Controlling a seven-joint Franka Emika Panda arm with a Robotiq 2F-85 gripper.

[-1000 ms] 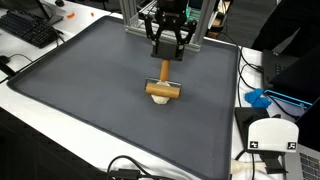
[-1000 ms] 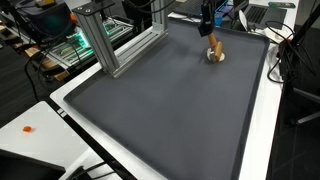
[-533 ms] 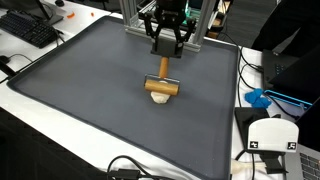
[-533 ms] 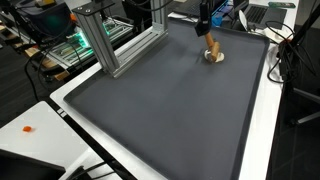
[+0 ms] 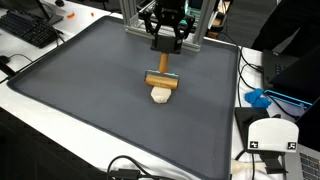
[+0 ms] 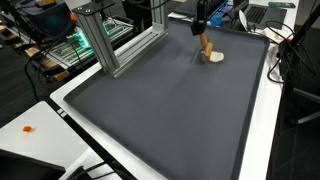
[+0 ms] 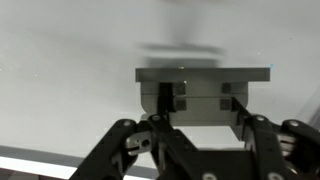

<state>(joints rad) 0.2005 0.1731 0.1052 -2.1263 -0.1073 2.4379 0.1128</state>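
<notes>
Clamped tight on a wooden roller (image 5: 161, 79), that gripper (image 5: 164, 47), jaws pinching the top of the handle and the head hanging crosswise underneath. Seen in both exterior views, with the gripper (image 6: 200, 30) up near the far edge of the dark mat (image 6: 150, 110) and the roller (image 6: 205, 46) dangling at a slight tilt below it.

Right at 6 o'clock of the head, a cream lump (image 5: 161, 96) lying flat on the mat (image 5: 90, 80). Head just above it, too close to call whether touching. Same lump (image 6: 215, 57) peeking out at 4 o'clock of the roller from the opposite angle.

Down the wrist view, washed out and grey: dark fingers (image 7: 125, 140) rising from 6 o'clock, a grey bar across the middle.

Around the edges: a black keyboard (image 5: 30, 28) at 10 o'clock of the mat, an aluminium frame (image 5: 130, 18) at 12 o'clock behind the arm, a blue object (image 5: 258, 98) at 3 o'clock, a white device (image 5: 270, 135) at 4 o'clock. On that device, a black-and-white label (image 5: 270, 147), print far too small to read. No other legible writing or brand anywhere.
</notes>
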